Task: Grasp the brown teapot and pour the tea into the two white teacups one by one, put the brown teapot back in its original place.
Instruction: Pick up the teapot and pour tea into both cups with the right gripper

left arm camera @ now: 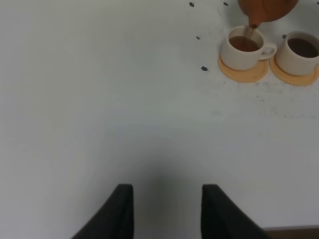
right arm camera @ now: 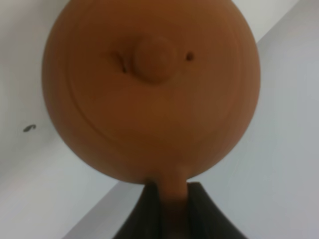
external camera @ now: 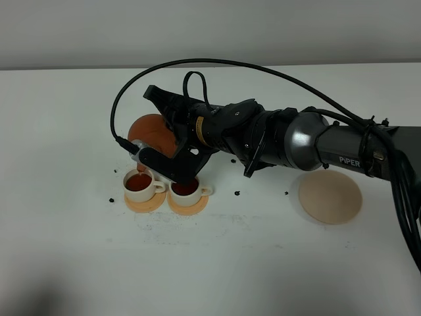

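My right gripper (external camera: 176,141) reaches across to the left and is shut on the loop handle of the brown teapot (external camera: 154,131). In the right wrist view the handle sits pinched between the fingers (right arm camera: 149,214) below the knobbed lid of the teapot (right arm camera: 149,89). The pot is tilted, spout down, over the left white teacup (external camera: 139,185), and a thin stream of tea (left arm camera: 249,32) runs into that teacup (left arm camera: 244,47). Beside it, the right teacup (external camera: 186,191) holds dark tea. The beige disc (external camera: 330,197) lies bare at the right. My left gripper (left arm camera: 167,209) hovers over bare table, jaws apart and holding nothing.
Each cup stands on an orange coaster (external camera: 145,203) (external camera: 189,205). Dark tea-leaf specks (left arm camera: 203,68) are scattered on the white table (external camera: 79,131) around the cups. The right arm's black cable (external camera: 217,62) arcs above the teapot.
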